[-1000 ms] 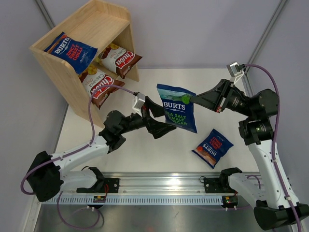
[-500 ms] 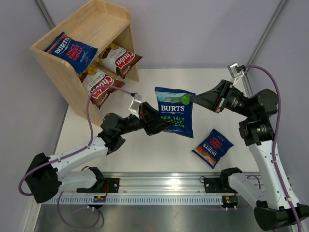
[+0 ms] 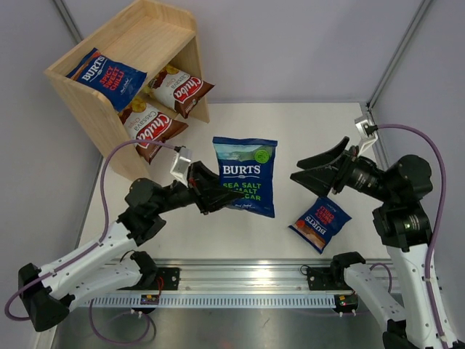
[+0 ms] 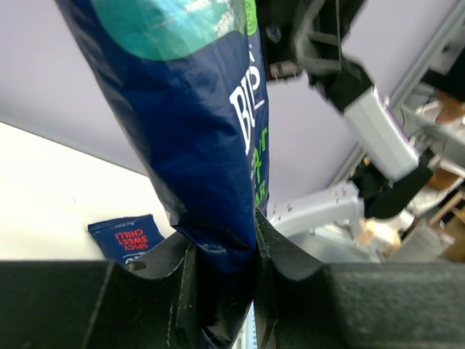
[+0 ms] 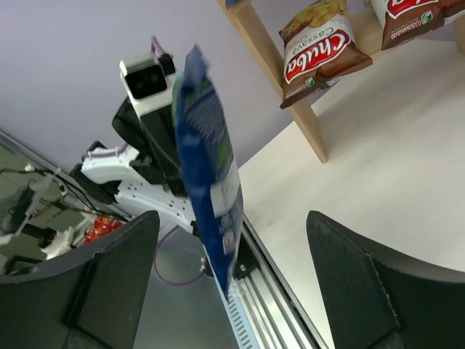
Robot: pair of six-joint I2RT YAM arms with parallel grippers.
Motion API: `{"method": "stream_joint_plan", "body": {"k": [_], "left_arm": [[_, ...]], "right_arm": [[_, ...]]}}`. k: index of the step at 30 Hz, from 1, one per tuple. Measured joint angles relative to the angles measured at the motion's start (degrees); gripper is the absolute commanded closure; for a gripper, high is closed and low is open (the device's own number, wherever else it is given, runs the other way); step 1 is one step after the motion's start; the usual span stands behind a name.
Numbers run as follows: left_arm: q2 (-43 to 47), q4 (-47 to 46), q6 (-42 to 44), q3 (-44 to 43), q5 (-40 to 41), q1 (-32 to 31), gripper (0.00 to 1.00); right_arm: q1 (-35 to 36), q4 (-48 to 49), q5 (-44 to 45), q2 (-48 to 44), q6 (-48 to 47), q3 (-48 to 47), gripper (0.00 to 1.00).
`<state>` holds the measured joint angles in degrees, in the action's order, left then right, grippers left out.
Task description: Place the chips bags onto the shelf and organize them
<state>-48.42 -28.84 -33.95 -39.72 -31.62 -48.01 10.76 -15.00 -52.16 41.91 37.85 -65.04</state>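
The left gripper (image 4: pixel 221 247) is nearly closed and pinches the lower edge of the sea salt Burts bag (image 3: pixel 245 174), which hangs upright in the air above the table (image 3: pixel 218 116), between the two arms. The right gripper (image 3: pixel 305 171) stands wide open, holds nothing, and is apart from this bag. On top of the shelf (image 3: pixel 156 29) lies one Burts chilli bag (image 3: pixel 107 78), and two Chuba bags (image 3: pixel 178 89) are on its tiers. Another chilli Burts bag (image 3: pixel 320 222) lies flat on the table near the right arm.

Reaches left arm (image 3: pixel 94 247) from lower left toward frame centre, left gripper (image 3: pixel 218 196) pinching lower edge of blue Burts sea salt bag (image 3: pixel 245 174). Bends right arm (image 3: pixel 407 240) along right edge, right gripper (image 3: pixel 301 171) pointing left, spread wide, apart from bag.
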Motion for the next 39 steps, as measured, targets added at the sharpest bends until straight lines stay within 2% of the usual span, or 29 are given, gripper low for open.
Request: {"method": "stream_joint_plan", "body": {"k": [2,6,11,14,19,20,21,23,25,26,29,30,31,33,34,35,36,39], "left_arm": [[2.1,1.6,-1.4,-0.2,2.4,0.0,0.93],[2.9,5.2,-6.0,-2.2,8.6,0.0,0.93],[0.7,8.2,-12.6,-5.7,13.6,-0.2,0.93],[-1.1,9.8,-15.0,-7.7,15.3,-0.5,0.93],[-3.4,11.1,-17.2,-9.7,17.4,-1.4,0.93],[-3.6,12.0,-17.3,-9.9,18.2,-1.4,0.93],[-3.7,12.8,-17.4,-10.1,18.7,-1.5,0.93],[-3.9,13.9,-17.6,-10.2,19.6,-1.5,0.93],[-3.9,14.4,-17.9,-10.4,20.3,-1.5,0.91],[-3.9,14.7,-18.0,-10.7,20.5,-1.5,0.9],[-3.9,16.4,-17.9,-11.5,21.5,-1.4,0.76],[-3.9,16.7,-17.9,-11.6,21.8,-1.4,0.67],[-3.9,16.8,-17.6,-11.7,22.2,-1.4,0.46],[-3.7,16.8,-16.8,-11.7,22.7,-1.5,0.37],[-3.5,16.9,-16.8,-11.7,22.8,-1.5,0.23],[-3.2,16.9,-16.4,-11.6,23.0,-1.5,0.15],[-2.8,16.7,-16.4,-11.5,23.1,-1.5,0.09],[-0.5,15.2,-16.5,-9.9,23.8,-1.5,0.03]], "right_arm": [[0.0,0.9,-0.2,-2.5,0.3,2.1,0.1],[0.1,11.1,-4.0,-4.2,6.8,9.6,0.11],[1.7,18.1,-4.7,1.1,13.6,13.3,0.14],[5.6,19.1,-3.1,4.3,14.4,12.9,0.18],[13.4,19.2,-0.1,8.4,13.3,9.7,0.34],[14.6,19.2,0.6,8.8,13.1,9.4,0.39],[15.3,19.3,1.1,9.1,12.8,9.2,0.5],[16.0,19.3,2.4,9.3,12.1,9.1,0.59],[16.1,18.9,3.8,9.8,11.5,9.1,0.76],[16.1,18.7,4.5,10.1,11.4,9.1,0.78],[16.2,18.9,5.2,11.1,11.6,9.1,0.87],[16.2,18.9,5.7,11.2,11.8,9.1,0.89],[16.2,18.9,6.3,11.2,11.9,9.1,0.95],[16.4,20.5,8.1,10.9,12.6,9.3,0.96],[16.4,21.9,9.2,10.6,13.2,9.7,0.96],[16.3,23.1,10.1,10.4,13.8,10.1,0.96],[16.3,24.1,10.8,10.3,14.5,10.1,0.96],[16.3,27.7,12.0,10.5,16.5,10.1,0.96]]}}
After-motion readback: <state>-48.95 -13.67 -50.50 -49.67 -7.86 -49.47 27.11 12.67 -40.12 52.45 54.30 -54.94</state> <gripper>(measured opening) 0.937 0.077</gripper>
